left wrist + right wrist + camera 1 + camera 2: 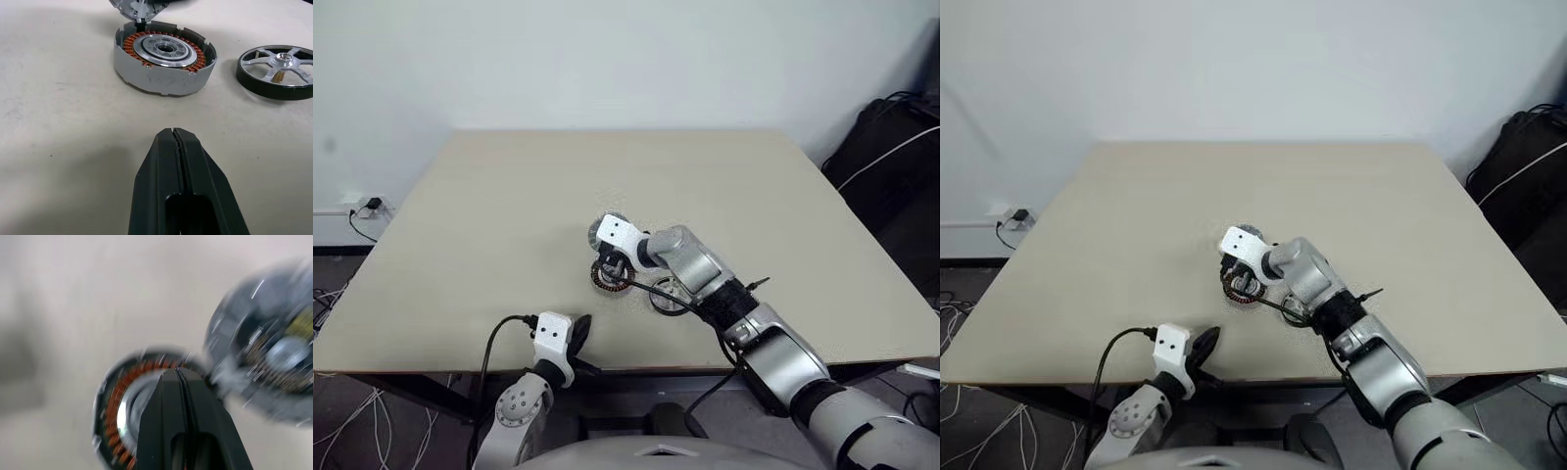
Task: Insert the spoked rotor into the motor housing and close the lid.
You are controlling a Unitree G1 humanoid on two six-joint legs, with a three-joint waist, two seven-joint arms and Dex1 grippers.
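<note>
The motor housing [164,58], a grey cup ringed with copper windings, stands on the table's middle [612,278]. The spoked rotor [276,71] lies flat on the table just to its right [668,295], apart from it. The lid [606,227], a grey disc, sits right behind the housing, partly hidden by my right wrist; it is blurred in the right wrist view [266,367]. My right gripper [613,264] hangs just over the housing, pointing down, shut with nothing between its fingers [168,396]. My left gripper [579,331] is shut and empty near the table's front edge, its fingers [193,166] facing the housing.
The beige table [509,196] has wide bare room on all sides of the parts. A black cable [656,288] from my right wrist runs close by the rotor. A black bag [891,147] stands off the table's right, a wall socket with cables [367,207] at the left.
</note>
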